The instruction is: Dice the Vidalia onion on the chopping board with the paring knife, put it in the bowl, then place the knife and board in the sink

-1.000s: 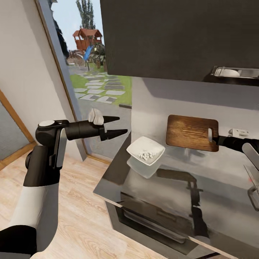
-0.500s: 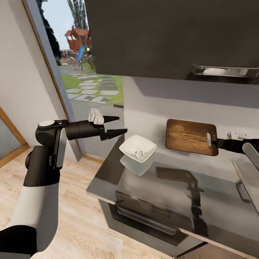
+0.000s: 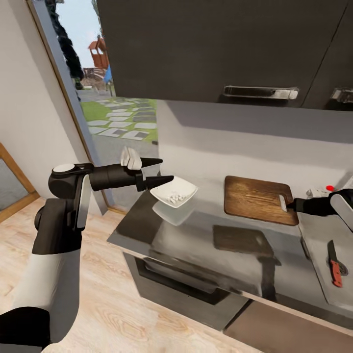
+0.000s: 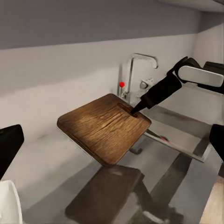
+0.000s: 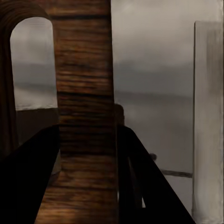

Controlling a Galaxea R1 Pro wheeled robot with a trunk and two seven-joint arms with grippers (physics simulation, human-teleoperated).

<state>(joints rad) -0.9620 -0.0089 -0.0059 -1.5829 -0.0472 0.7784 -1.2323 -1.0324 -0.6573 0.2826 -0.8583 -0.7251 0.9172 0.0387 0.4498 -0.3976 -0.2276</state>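
1. Head view: the right gripper (image 3: 290, 206) is clamped on the slot-handle end of the one rectangular dark-brown wooden chopping board (image 3: 255, 198), held level above the long glossy grey countertop (image 3: 206, 250), with its shadow on the worktop beneath. One shallow white squarish bowl (image 3: 175, 190) sits near the counter's end with a cluster of tiny white diced onion (image 3: 174, 198) cubes inside. One paring knife (image 3: 335, 264) with a reddish-brown handle and dark blade already lies in the stainless-steel sink (image 3: 318, 245). The left gripper (image 3: 159, 171) hovers beside the bowl, its two fingers spread apart and holding nothing.

2. Left wrist view: the board (image 4: 105, 126) hangs tilted from the right gripper (image 4: 139, 110), with the bent chrome tap (image 4: 135, 70) and its one small red knob (image 4: 122, 84) behind it.

3. Right wrist view: two dark fingers (image 5: 28, 182) close on the wooden bar of the board (image 5: 84, 112) beside its slot.

4. Judgement: the step is carrying the board to the sink. Keep the grip firm, swing it sideways over the basin, stay under the tap, and lower it clear of the knife.
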